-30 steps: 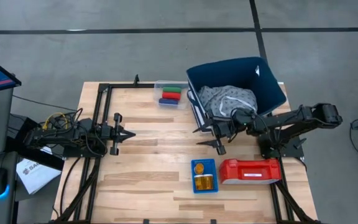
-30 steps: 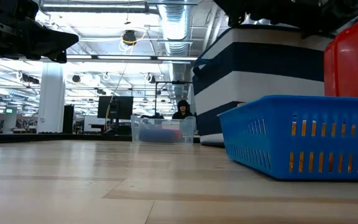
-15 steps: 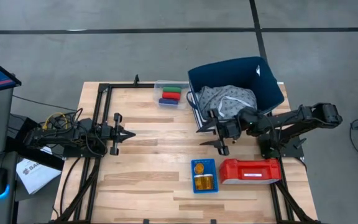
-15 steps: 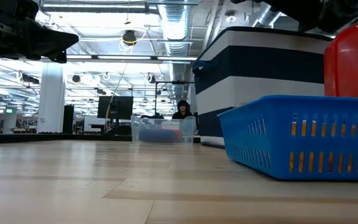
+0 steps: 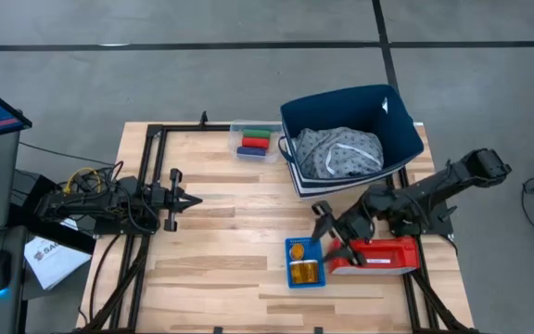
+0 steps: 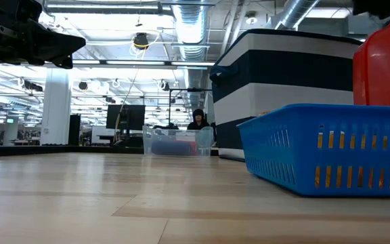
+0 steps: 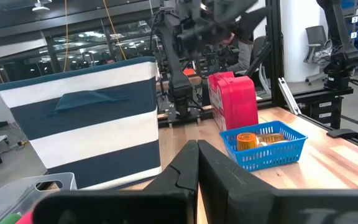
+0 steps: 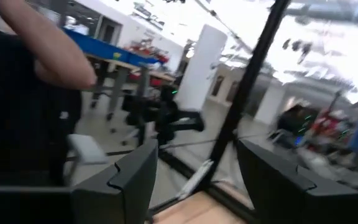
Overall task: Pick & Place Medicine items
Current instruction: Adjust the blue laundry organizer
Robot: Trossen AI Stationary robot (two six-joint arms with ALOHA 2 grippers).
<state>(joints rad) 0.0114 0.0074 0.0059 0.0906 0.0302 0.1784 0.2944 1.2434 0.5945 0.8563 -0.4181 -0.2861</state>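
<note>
Nearest the front edge of the worktop (image 5: pixel 211 269) sits the small blue basket (image 5: pixel 304 263), and the orange pill bottles (image 5: pixel 303 270) lie inside it, white caps barely distinguishable from above. Just beside the basket on its right stands a red case (image 5: pixel 375 255). The right end effector (image 5: pixel 334 236) swings over the gap between basket and case, its fingers (image 8: pixel 132 177) partly open and grasping nothing; the right wrist view shows only the room past them.

The step in hand appears to be a swing of the empty right arm past the bottles. To take a bottle well, the right end effector probably needs to tip downward and centre over one bottle, keeping clear of the basket wall and the red case. Closing across the bottle's body rather than its cap should hold better, since the bottles look smooth and likely to roll.

Farther back stand the dark blue bin (image 5: pixel 352 134) holding patterned cloth (image 5: pixel 339 150), and a clear tray (image 5: pixel 255 141) of coloured blocks. The left end effector (image 5: pixel 185 199) waits at the left side, clenched on nothing.
</note>
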